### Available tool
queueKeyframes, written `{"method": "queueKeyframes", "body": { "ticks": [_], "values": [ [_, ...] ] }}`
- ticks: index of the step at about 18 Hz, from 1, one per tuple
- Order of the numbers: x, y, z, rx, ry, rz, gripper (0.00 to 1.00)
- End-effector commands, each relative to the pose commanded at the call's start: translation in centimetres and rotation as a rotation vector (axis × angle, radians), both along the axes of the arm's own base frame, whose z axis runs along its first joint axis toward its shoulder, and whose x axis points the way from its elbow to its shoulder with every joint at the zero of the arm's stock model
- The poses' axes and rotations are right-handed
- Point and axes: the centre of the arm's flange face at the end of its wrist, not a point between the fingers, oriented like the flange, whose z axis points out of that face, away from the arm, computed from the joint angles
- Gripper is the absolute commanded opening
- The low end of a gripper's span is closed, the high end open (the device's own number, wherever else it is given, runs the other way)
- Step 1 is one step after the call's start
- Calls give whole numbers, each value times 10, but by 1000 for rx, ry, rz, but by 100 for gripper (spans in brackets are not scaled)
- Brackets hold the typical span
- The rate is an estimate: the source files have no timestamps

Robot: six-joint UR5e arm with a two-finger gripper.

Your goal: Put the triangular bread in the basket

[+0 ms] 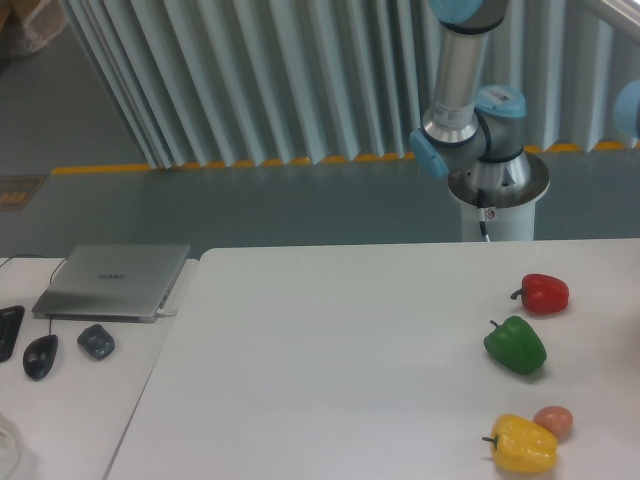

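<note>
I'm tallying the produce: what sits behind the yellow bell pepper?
A small brownish-pink round object sits just behind the yellow bell pepper, partly covered by it. Whether they touch can't be told.

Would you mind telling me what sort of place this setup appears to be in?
Probably a robotics lab or workshop: a robot arm on a pedestal behind a white table, a laptop and mouse alongside, and yellow floor tape.
</note>
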Motion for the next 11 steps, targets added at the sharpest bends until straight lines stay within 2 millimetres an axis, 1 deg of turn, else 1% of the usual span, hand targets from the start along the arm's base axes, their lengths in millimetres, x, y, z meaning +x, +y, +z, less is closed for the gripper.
{"method": "queueKeyframes", "body": {
  "ticks": [1,2,3,9,11],
  "values": [
    [-3,-3,-1,0,0,6,38],
    [-3,-3,-2,-1,-1,5,65],
    [-2,-3,-3,-2,-4,6,100],
    [0,-3,-5,-4,-8,8,100],
    [3,2,-7,-3,-11,8,100]
  ]
}}
